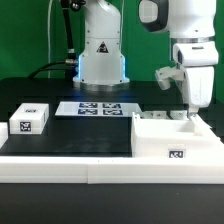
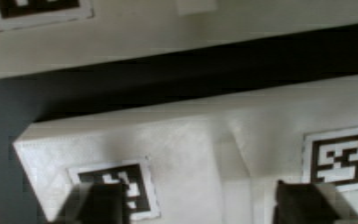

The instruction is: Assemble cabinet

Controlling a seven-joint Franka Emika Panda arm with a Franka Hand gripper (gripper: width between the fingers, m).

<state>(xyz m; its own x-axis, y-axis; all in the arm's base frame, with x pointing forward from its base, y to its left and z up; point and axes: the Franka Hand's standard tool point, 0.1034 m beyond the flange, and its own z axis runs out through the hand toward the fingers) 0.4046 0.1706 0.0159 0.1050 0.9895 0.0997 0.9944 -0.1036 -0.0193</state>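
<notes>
Gripper (image 2: 208, 205) half open and closing, holding nothing — its fingers sit at the far right corner of the tagged white cabinet (image 1: 160, 140).

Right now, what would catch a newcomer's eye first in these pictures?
The large white cabinet at the exterior view's right, with the open gripper hanging close over it, stands out most. Then comes the small white tagged block alone at the exterior view's left, and the marker board flat in front of the robot's base.

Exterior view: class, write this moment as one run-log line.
tool: open, over cabinet | small tagged part: apart, exterior view's left | marker board: flat on table
</notes>
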